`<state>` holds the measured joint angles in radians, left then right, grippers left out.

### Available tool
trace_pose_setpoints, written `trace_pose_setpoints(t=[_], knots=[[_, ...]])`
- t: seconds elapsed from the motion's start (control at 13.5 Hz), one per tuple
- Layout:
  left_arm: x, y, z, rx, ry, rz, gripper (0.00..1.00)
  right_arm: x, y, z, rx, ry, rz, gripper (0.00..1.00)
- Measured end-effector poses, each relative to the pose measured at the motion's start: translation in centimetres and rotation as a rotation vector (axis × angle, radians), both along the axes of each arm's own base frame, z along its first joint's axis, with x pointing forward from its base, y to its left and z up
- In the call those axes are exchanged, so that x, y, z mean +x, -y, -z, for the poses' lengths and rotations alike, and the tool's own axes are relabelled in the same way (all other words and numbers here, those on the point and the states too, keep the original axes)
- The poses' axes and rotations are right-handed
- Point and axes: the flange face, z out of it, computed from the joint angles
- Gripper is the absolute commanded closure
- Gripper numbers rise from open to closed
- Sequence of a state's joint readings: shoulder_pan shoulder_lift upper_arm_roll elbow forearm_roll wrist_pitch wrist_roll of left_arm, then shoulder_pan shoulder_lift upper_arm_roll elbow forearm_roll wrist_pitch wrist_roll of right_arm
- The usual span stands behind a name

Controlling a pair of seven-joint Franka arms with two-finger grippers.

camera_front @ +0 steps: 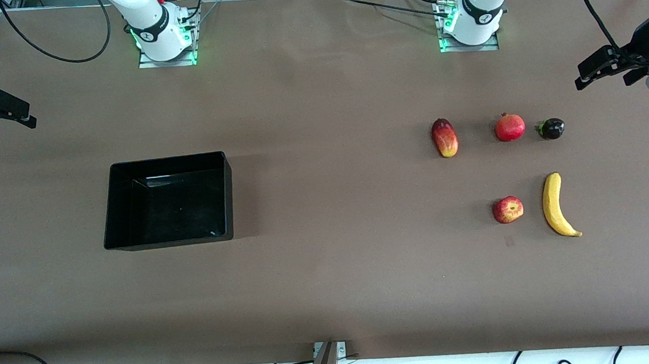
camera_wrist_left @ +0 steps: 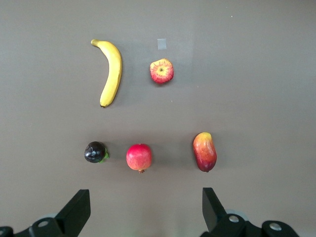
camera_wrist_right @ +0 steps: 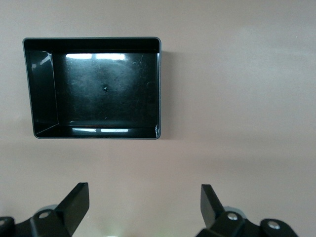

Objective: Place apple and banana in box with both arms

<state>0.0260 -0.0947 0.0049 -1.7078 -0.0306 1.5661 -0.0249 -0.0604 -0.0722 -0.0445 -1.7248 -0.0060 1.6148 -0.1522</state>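
Nothing grabbed yet: left pincer [camera_front: 602, 68] and right pincer [camera_front: 2, 113] both spread wide, empty, parked at opposite bench [camera_front: 332, 295] ends.

Apple [camera_front: 508, 209] just beside banana [camera_front: 556, 206], box [camera_front: 168, 200] well apart toward the right arm's end.

Easy to grab the pomegranate-looking decoy [camera_front: 510, 127] instead (3 decoys nearby). Wrists mostly cut off.

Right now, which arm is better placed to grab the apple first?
Left. The left gripper hangs open at the fruits' end, the apple in its wrist view. The right gripper waits near the box.
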Motion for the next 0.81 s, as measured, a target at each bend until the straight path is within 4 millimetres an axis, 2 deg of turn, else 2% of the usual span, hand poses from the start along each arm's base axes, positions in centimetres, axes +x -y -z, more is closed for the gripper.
trace_pose_setpoints(t=[0.59, 0.81], knots=[[0.00, 0.01, 0.03, 0.000, -0.001, 0.000, 0.00, -0.07, 0.79, 0.04, 0.000, -0.001, 0.028, 0.00], [0.00, 0.01, 0.03, 0.000, -0.001, 0.000, 0.00, 0.18, 0.79, 0.81, 0.002, -0.021, 0.028, 0.00]])
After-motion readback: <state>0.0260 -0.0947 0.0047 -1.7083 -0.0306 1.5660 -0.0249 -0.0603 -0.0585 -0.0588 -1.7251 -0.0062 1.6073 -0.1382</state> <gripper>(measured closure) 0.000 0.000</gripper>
